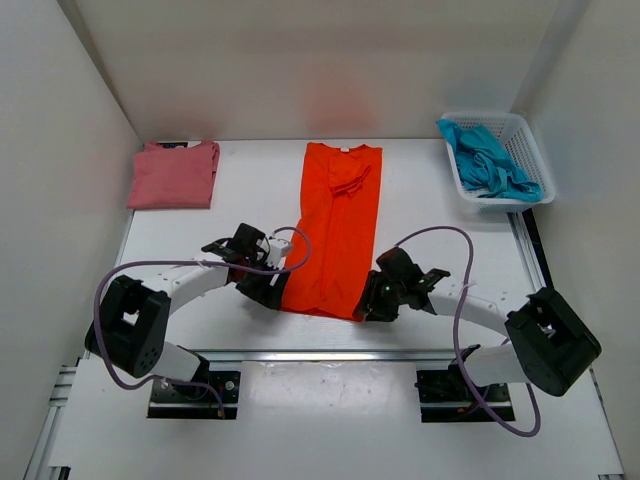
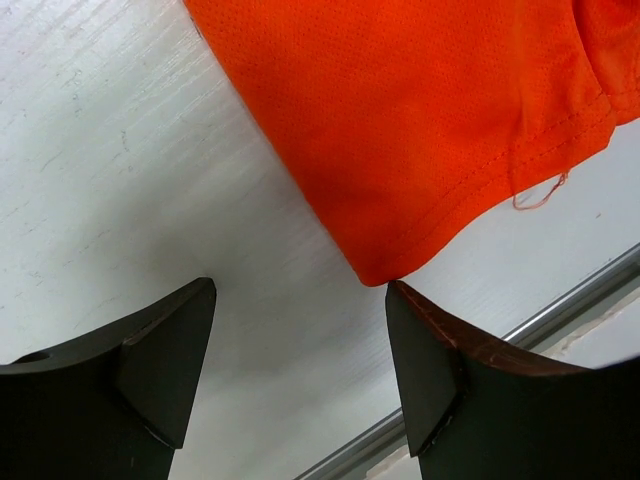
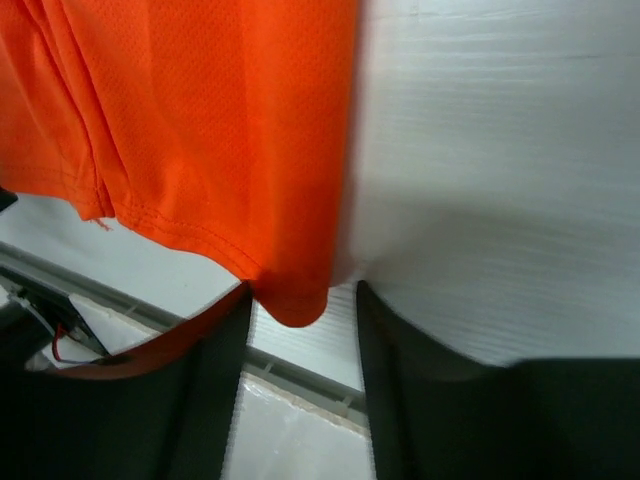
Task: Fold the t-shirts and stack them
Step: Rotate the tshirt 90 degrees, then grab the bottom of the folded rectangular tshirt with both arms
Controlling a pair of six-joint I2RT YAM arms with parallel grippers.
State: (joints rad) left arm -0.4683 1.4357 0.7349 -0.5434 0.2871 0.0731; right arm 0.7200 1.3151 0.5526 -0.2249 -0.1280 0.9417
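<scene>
Plainly, the orange t-shirt (image 1: 335, 225) lay flat in a long strip down the middle of the white bench (image 1: 440, 200), collar toward 12 o'clock and hem toward 6 o'clock, with a sleeve folded in over the chest. The left jaws sat low at the hem's 7 o'clock corner, standing wide open, with the tip of the cloth just at the inner edge of one finger and bare bench between them. The right jaws were at the 5 o'clock corner, parted more narrowly, with that corner of the hem lying in the gap; they were not pressed together on it. The rose-pink t-shirt (image 1: 173, 175) lay folded at the bench's 10 o'clock corner. The teal-blue t-shirt (image 1: 490, 160) was heaped in the white lattice basket (image 1: 528, 145) at 2 o'clock.
</scene>
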